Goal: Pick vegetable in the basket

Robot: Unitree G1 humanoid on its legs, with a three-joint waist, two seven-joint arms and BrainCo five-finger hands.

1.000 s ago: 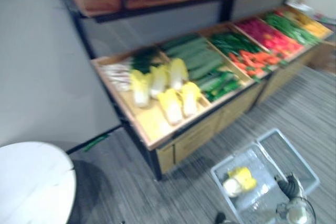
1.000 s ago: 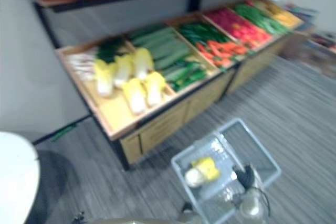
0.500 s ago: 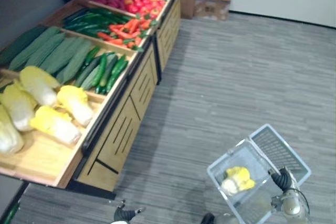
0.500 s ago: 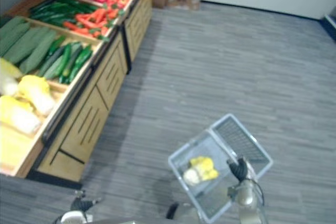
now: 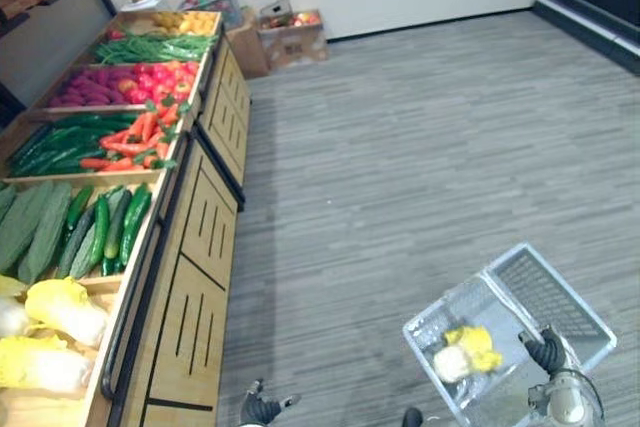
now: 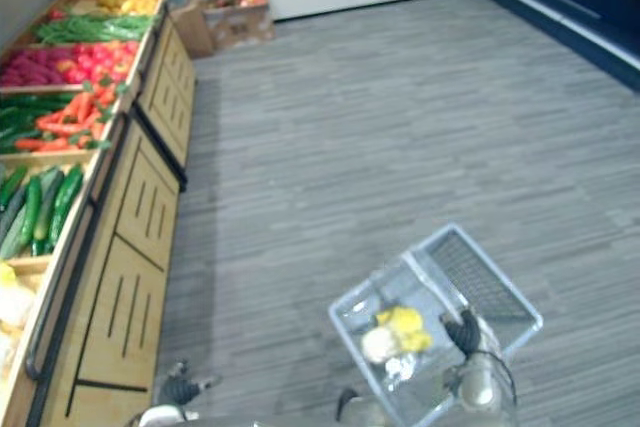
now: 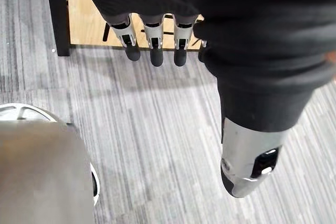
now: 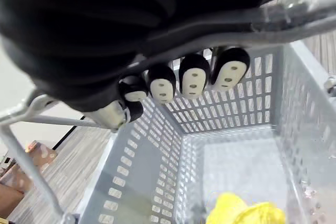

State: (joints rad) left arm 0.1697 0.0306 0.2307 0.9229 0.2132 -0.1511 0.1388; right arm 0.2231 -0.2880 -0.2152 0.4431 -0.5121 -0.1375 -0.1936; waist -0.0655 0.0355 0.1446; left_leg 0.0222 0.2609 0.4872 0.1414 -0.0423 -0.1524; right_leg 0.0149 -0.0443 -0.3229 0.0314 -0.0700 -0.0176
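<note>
A produce stand (image 5: 205,247) is running along the left from near to far, with cabbages (image 5: 65,309) lying in its nearest bin, cucumbers (image 5: 105,232) just beyond and carrots (image 5: 130,137) farther on. A basket (image 5: 545,287) is hanging from the right hand (image 5: 548,349) at the near right, well apart from the stand, with a cabbage head (image 5: 465,350) lying in it. Cardboard boxes (image 5: 290,32) are standing on the floor at the stand's far end.

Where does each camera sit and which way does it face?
Left eye view: head, looking down at floor, produce stand, basket; left robot hand and right robot hand low.
Right eye view: beside it, same scene.
Left wrist view: faces the floor past its straight fingers.
Right wrist view: faces into the basket, fingers curled round the basket handle.
Shared: eye and right wrist views show the yellow cabbage.
</note>
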